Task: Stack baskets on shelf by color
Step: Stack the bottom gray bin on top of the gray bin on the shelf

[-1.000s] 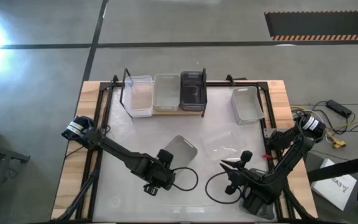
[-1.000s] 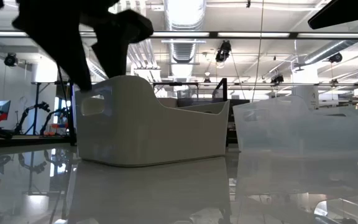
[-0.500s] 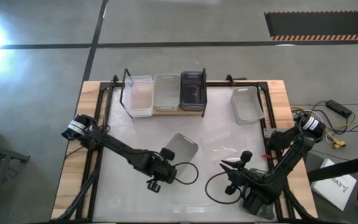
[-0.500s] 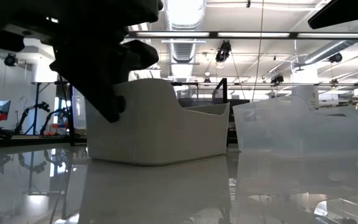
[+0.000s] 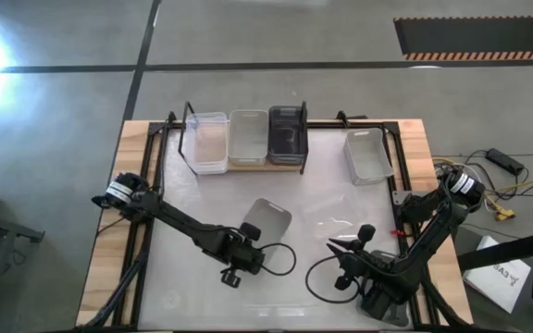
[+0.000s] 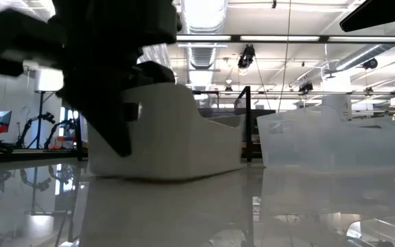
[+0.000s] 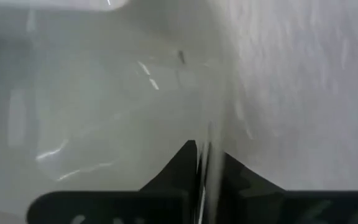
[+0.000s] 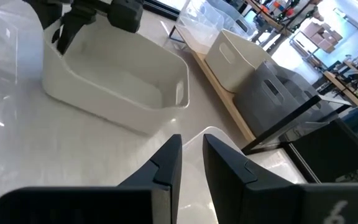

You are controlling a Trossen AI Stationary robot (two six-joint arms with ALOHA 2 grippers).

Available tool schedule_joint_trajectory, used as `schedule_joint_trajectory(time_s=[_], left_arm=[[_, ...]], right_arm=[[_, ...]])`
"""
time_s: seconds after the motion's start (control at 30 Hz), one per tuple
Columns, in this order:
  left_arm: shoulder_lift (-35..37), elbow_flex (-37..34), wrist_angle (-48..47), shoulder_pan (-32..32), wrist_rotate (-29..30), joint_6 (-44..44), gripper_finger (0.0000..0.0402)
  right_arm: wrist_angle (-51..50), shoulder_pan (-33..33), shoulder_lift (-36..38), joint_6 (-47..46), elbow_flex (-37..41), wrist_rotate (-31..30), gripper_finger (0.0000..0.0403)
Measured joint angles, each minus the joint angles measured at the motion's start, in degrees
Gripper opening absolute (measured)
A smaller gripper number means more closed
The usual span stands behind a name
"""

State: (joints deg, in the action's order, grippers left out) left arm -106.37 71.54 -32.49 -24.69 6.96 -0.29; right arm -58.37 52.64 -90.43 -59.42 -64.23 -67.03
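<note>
The left gripper (image 5: 245,242) has its jaws pinched on the end wall of the light grey plastic basket (image 5: 268,220) in the middle of the counter (image 5: 192,194). Lift it straight and slowly so it does not slip.

The right gripper (image 8: 191,155) waits nearby, jaws narrow and holding nothing.

Six baskets show: three on the wooden shelf (image 5: 248,165), three on the counter.

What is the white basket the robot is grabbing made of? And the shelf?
The light grey basket looks like smooth, matte moulded plastic: rounded corners, a cut-out handle, thin even walls. The left end effector is shut on its rim. The shelf seems a pale wooden board in thin black wire, probably metal.
</note>
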Motion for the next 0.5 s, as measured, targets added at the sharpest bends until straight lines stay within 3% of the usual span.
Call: schedule_joint_trajectory(time_s=[0.23,0.5], left_arm=[[0.09,6.47,-5.46,-1.10,1.72,-4.06,0.0000],[0.24,17.97,-22.17,-3.98,16.25,-9.79,0.0000]], right_arm=[[0.17,0.00,0.00,0.02,0.00,0.20,0.0059],[0.21,0.00,0.00,0.88,0.00,1.48,0.0059]])
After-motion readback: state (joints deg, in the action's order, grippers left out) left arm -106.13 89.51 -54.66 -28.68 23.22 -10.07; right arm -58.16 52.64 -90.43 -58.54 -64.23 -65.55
